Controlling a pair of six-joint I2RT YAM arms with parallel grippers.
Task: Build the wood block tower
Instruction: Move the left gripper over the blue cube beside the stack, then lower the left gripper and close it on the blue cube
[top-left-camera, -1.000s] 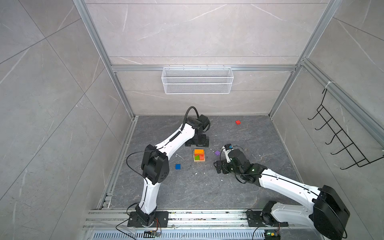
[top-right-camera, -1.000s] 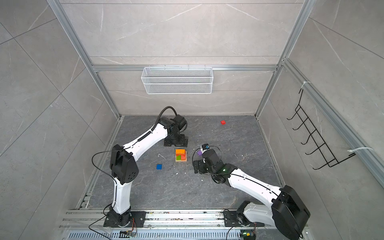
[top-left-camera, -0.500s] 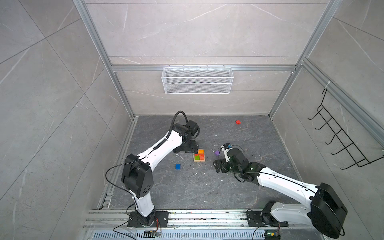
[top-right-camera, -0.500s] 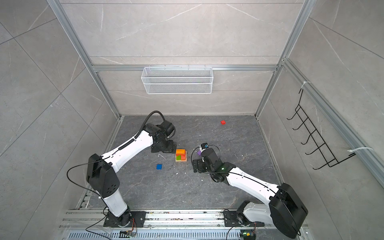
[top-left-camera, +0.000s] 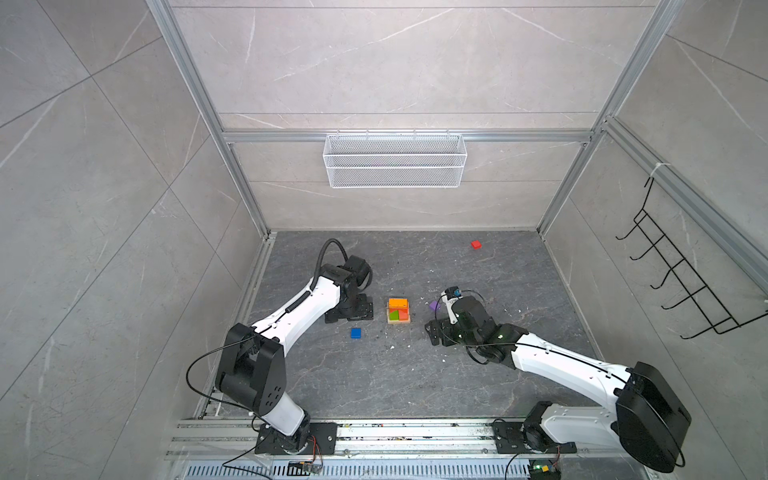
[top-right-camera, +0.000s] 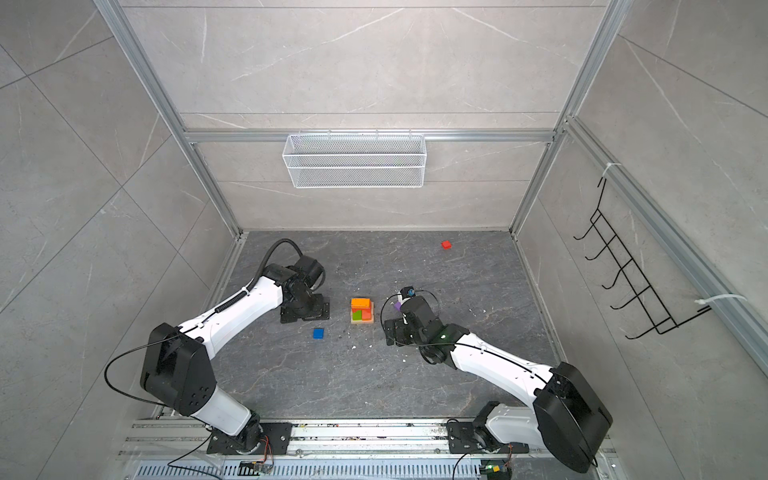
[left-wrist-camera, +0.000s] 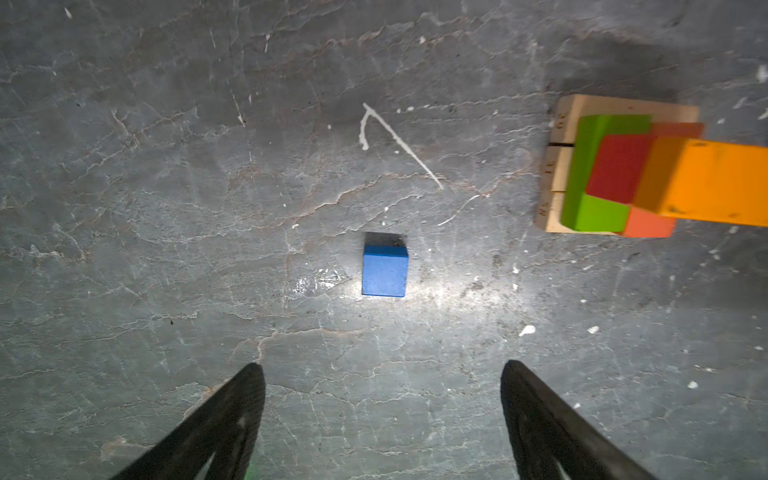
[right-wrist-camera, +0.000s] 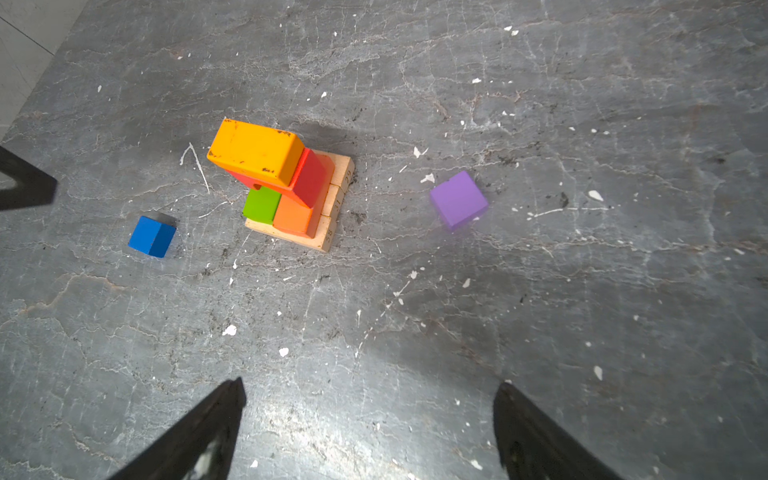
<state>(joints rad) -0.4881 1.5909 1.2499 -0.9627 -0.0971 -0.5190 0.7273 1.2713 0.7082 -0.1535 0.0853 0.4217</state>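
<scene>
my left gripper, wide open and empty, hangs short of the blue cube, so i'd centre over it and pinch its flat sides, keeping clear of the wood block tower nearby.

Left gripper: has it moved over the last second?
Yes. In a top view the left gripper, which stood just behind the tower, now sits to the tower's left and nearer the blue cube.

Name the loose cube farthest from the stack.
The red wooden cube near the back wall; the blue cube and the purple cube lie beside the block stack.
</scene>
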